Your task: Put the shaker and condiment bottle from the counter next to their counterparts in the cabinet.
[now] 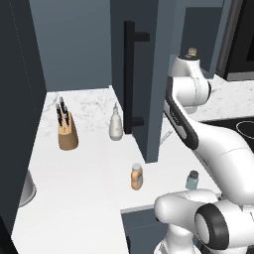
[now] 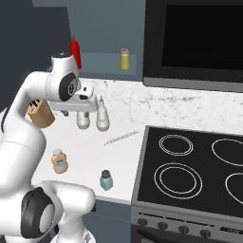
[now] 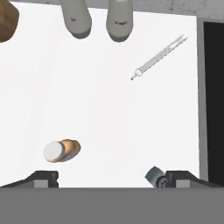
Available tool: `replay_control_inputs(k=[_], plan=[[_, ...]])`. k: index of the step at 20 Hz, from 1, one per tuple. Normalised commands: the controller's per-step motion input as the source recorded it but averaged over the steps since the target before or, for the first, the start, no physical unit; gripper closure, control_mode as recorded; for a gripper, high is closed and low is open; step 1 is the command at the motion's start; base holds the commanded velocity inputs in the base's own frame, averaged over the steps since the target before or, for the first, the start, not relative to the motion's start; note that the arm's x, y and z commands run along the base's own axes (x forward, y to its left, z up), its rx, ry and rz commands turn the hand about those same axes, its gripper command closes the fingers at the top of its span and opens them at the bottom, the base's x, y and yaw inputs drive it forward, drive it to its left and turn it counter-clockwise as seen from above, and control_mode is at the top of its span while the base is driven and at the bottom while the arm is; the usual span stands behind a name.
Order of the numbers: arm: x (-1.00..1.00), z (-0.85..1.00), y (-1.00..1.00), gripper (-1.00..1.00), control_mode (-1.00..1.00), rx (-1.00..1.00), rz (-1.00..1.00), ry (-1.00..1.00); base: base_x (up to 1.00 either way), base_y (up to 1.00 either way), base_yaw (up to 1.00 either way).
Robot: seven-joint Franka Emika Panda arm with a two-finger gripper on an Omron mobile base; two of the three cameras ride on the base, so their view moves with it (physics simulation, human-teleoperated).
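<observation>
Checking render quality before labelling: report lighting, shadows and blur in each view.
Left base view: even, soft light, faint shadow beside the small orange bottle with white cap; sharp throughout. Right base view: the small blue-green glass jar with dark cap is crisp on the white marble worktop. Hand view: worktop washed out to near-white, veining lost.

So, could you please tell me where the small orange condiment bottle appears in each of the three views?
Left base view: the condiment bottle stands low, centre, on the counter near its front edge.
Right base view: lower left, beside the white arm.
Hand view: lower left, seen from above, white cap nearest.
Shared landmark: the shaker, on the stove side of the bottle.
</observation>
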Motion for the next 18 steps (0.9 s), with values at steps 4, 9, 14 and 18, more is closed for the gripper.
replay_control_inputs(k=[4,9,14,18], plan=[[-0.09,-0.14,-0.04,-1.0,-1.0,0.03,0.02,0.01,0.0,0.0,0.0],[-0.01,-0.13,-0.14,-1.0,-1.0,0.04,0.05,0.0,0.0,0.0,0.0],[-0.05,-0.13,-0.07,-1.0,-1.0,0.01,0.1,0.0,0.0,0.0,0.0],[0.0,-0.06,0.0,-1.0,-1.0,0.0,0.18,-0.04,0.0,0.0,0.0]])
